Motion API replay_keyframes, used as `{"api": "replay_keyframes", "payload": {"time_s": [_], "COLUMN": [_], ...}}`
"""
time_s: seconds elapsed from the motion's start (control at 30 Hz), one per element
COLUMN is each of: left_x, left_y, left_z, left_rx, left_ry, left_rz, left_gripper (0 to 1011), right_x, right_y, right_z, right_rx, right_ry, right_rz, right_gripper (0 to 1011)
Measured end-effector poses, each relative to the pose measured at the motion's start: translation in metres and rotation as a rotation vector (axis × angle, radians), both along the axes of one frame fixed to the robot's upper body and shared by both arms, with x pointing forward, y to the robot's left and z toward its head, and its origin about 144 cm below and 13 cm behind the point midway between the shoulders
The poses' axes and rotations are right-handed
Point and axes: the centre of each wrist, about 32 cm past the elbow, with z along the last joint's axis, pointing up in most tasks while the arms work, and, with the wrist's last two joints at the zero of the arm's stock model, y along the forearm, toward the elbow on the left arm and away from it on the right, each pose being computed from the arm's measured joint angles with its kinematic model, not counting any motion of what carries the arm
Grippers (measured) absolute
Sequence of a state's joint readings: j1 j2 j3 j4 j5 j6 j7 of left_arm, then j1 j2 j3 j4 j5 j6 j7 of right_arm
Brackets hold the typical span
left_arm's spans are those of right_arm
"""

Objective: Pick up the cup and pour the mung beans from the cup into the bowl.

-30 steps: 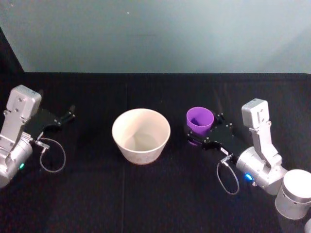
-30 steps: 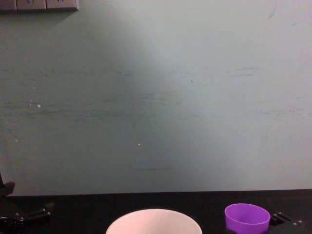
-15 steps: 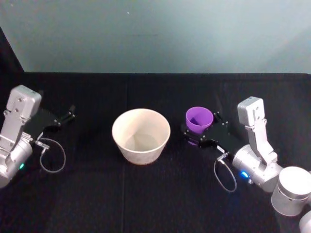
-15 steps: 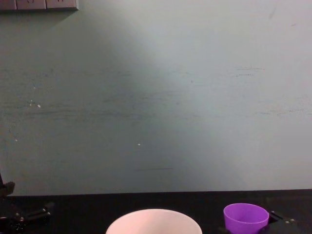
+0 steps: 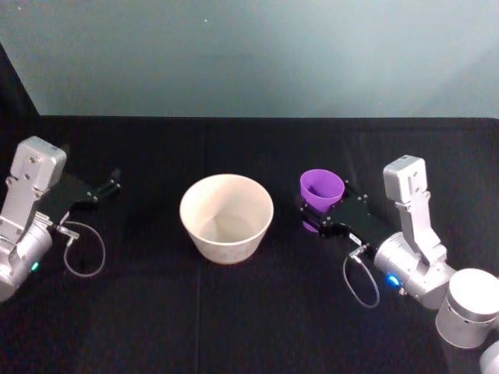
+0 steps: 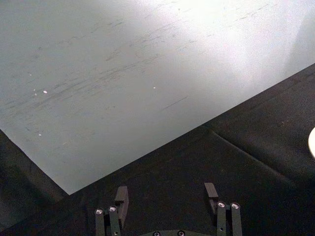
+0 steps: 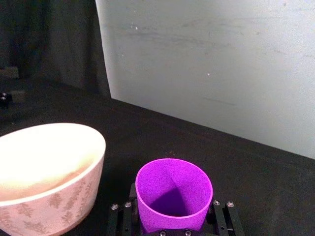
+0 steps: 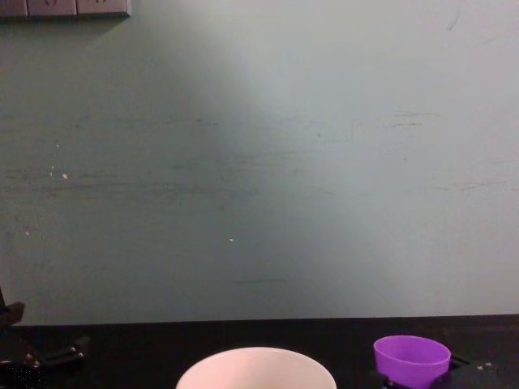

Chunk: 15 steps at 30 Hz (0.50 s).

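cup (image 7: 173, 189) clamped between right gripper (image 7: 172, 206) fingers, just beside bowl (image 7: 49, 162); left gripper (image 6: 166, 189) fingers apart, parked.

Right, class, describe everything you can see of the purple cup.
The cup is small and bright purple, smooth plastic by its look, tapered towards its base, with no handle. It is upright with its mouth open upward, to the right of the bowl and apart from it. The right hand grips its lower part, one finger against each side. Its inside looks plain purple; no beans can be made out.
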<state>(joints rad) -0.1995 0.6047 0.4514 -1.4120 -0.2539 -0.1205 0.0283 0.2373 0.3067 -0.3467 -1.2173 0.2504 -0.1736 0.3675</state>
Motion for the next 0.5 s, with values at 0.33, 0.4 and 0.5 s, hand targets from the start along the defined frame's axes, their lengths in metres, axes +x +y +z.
{"api": "replay_keyframes", "payload": {"time_s": [0.33, 0.4, 0.5], "left_x": [0.000, 0.000, 0.000], "left_y": [0.000, 0.000, 0.000], "left_z": [0.000, 0.000, 0.000], "left_rx": [0.000, 0.000, 0.000], "left_ry": [0.000, 0.000, 0.000], "left_rz": [0.000, 0.000, 0.000], "left_gripper": [1000, 1000, 1000], "right_x": [-0.007, -0.008, -0.009], "right_y": [0.004, 0.005, 0.006], "right_z": [0.019, 0.025, 0.031], "right_rx": [0.004, 0.003, 0.004], "right_ry": [-0.046, -0.060, -0.078], "right_rz": [0.011, 0.016, 0.020], "right_gripper": [731, 731, 731]}}
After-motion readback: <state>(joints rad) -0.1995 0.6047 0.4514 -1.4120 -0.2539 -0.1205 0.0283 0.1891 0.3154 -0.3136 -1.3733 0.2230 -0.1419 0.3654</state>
